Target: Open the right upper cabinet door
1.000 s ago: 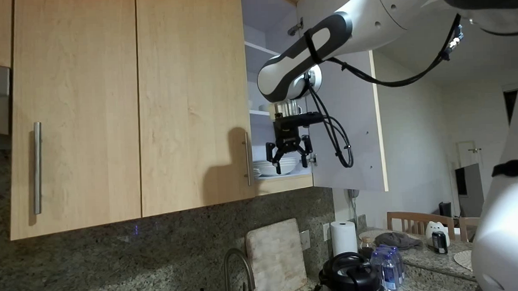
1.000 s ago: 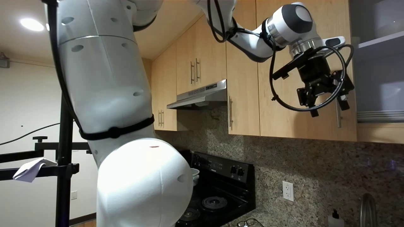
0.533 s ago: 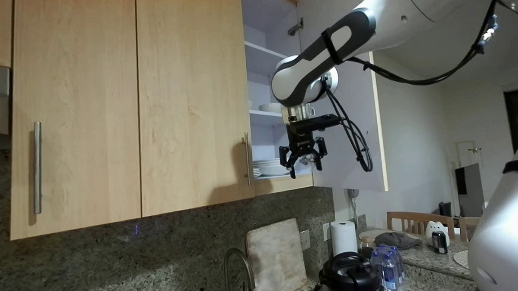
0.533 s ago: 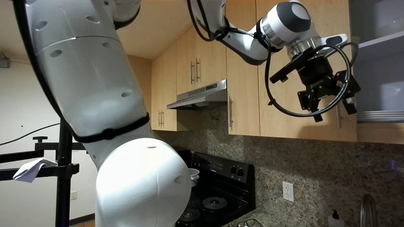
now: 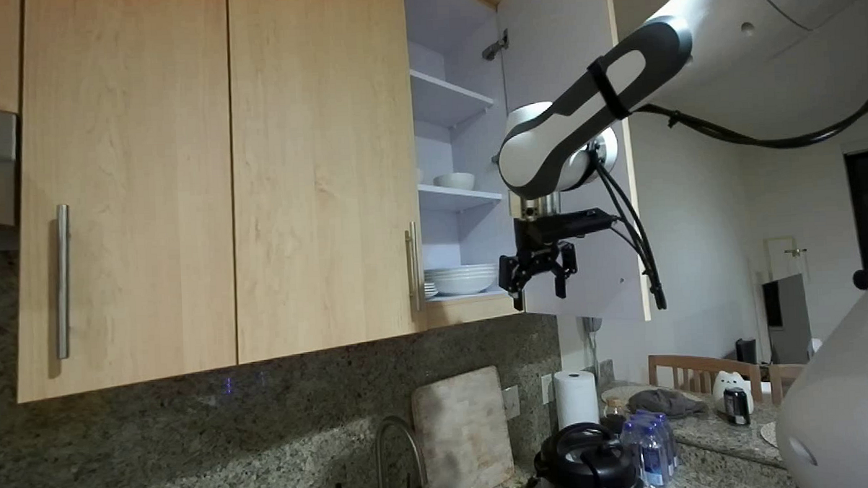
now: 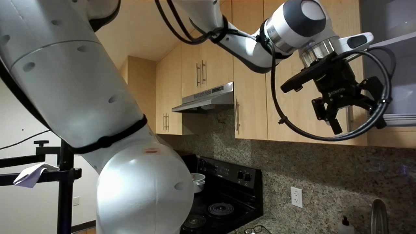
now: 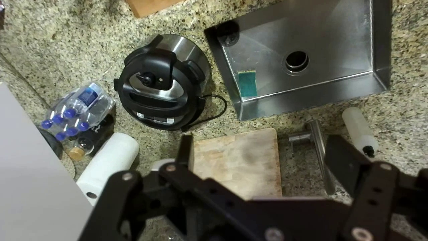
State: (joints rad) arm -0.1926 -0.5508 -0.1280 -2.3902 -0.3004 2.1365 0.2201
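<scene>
Near the opened right upper cabinet door (image 5: 600, 276), my gripper (image 5: 540, 296) hangs spread wide, empty; opening appears complete, so I should retreat without contact.

In an exterior view, bowl (image 5: 454, 181) on shelf (image 5: 461, 200), stacked dishes (image 5: 460, 280) below it at approx. 6 o'clock; right upper cabinet door (image 5: 557, 59) at bowl's 3, gripper (image 5: 540, 298) in front. Wrist view: on surface (image 7: 87, 43), cutting board (image 7: 237, 160) w/ sink (image 7: 334, 40) at 1, pressure cooker (image 7: 164, 82) btwn 10 & 11, paper towel roll (image 7: 112, 160) at 9, faucet (image 7: 321, 150) nr 3. Sponge (image 7: 247, 83) in sink at drain's (image 7: 296, 62) 8.
</scene>
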